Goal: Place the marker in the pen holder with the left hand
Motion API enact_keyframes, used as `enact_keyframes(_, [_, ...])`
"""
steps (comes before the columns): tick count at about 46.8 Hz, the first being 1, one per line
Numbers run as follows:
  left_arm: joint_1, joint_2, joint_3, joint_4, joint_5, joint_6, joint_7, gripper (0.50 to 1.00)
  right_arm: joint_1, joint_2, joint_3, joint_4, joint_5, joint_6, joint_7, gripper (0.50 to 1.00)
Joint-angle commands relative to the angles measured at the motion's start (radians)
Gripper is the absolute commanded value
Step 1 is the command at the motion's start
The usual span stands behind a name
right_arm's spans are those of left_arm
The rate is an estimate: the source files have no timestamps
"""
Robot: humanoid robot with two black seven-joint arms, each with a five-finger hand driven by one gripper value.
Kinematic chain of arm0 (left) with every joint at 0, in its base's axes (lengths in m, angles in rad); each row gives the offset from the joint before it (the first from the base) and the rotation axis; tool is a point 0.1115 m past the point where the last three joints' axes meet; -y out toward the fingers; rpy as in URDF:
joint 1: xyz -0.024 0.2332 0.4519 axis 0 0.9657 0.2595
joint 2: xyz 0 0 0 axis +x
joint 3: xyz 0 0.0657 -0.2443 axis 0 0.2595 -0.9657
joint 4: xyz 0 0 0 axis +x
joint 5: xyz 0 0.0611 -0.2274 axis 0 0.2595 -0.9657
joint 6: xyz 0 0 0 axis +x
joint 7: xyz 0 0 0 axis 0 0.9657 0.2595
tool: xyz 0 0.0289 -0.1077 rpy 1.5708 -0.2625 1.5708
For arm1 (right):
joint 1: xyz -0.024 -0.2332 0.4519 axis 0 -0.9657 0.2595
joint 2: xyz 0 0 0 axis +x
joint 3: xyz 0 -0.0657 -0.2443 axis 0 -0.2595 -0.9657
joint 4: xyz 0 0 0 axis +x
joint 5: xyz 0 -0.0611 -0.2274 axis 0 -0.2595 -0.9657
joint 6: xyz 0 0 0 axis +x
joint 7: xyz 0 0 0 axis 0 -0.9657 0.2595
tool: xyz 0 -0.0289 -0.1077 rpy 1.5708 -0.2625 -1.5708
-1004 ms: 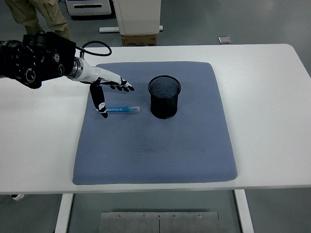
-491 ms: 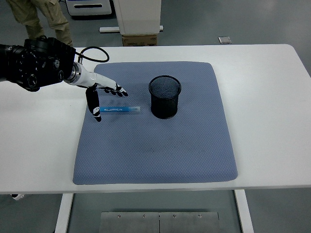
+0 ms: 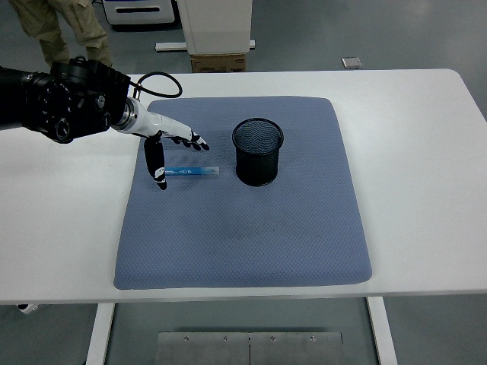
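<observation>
The left hand (image 3: 169, 146), black and white with five fingers, is hovering over the rear left part of the blue-grey quilted fabric mat (image 3: 243, 228), its fingers spread wide and holding nothing; the thumb is pointing down at the left end of the slim light-blue marker (image 3: 192, 172), and whether it touches cannot be told. The marker is lying flat on the mat, lengthwise left to right, just left of the black wire-mesh cylindrical pen holder (image 3: 258, 151), with a narrow gap between them. The pen holder is standing upright, its mouth open and unobstructed. The mat is sitting square on the white surface (image 3: 426, 152), leaving wide bare margins on both sides. A person's trouser legs (image 3: 65, 26) are showing beyond the far left edge.
</observation>
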Motion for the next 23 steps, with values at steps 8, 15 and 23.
enact_keyframes(8, [0.005,-0.017,0.0,0.0,0.001,0.0,0.0,1.0,0.001,0.0,0.0,0.0,-0.001,0.0,0.0,1.0])
enact_keyframes(15, [0.013,-0.026,0.0,0.0,0.02,0.0,0.0,0.915,0.001,0.0,0.0,-0.002,0.0,0.0,0.0,1.0])
enact_keyframes(23, [0.022,-0.031,-0.002,0.004,0.023,0.0,-0.001,0.859,0.001,0.0,0.0,0.0,-0.001,0.0,0.0,1.0])
